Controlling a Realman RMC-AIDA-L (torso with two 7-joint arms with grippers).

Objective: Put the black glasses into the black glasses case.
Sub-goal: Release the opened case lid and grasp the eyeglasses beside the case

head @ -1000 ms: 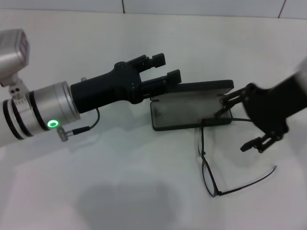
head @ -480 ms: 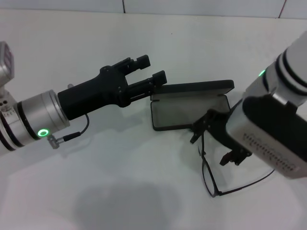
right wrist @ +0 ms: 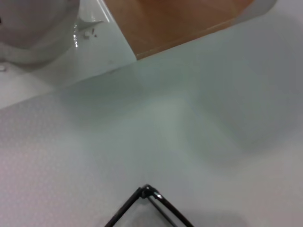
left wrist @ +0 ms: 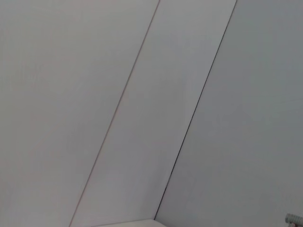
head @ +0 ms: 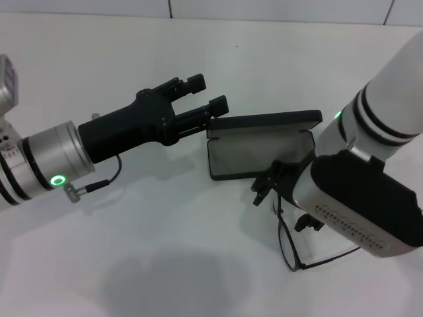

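The black glasses case (head: 259, 158) lies open in the middle of the white table, grey lining up, its lid (head: 268, 121) raised at the back. The black glasses (head: 295, 267) lie unfolded just in front of the case's right end, partly hidden under my right arm. My right gripper (head: 284, 206) is open and low over the glasses' front, one finger (head: 264, 187) by the case's front edge. The right wrist view shows a hinge corner of the glasses (right wrist: 147, 191). My left gripper (head: 209, 92) is open and empty, hovering near the lid's left end.
The table's near edge (right wrist: 189, 45) and a brown floor beyond it show in the right wrist view, with the robot's white base (right wrist: 38, 33). The left wrist view shows only grey wall panels (left wrist: 151, 113).
My right arm has swung in from the right and down over the glasses. My left gripper has drawn back a little to the left, off the lid.
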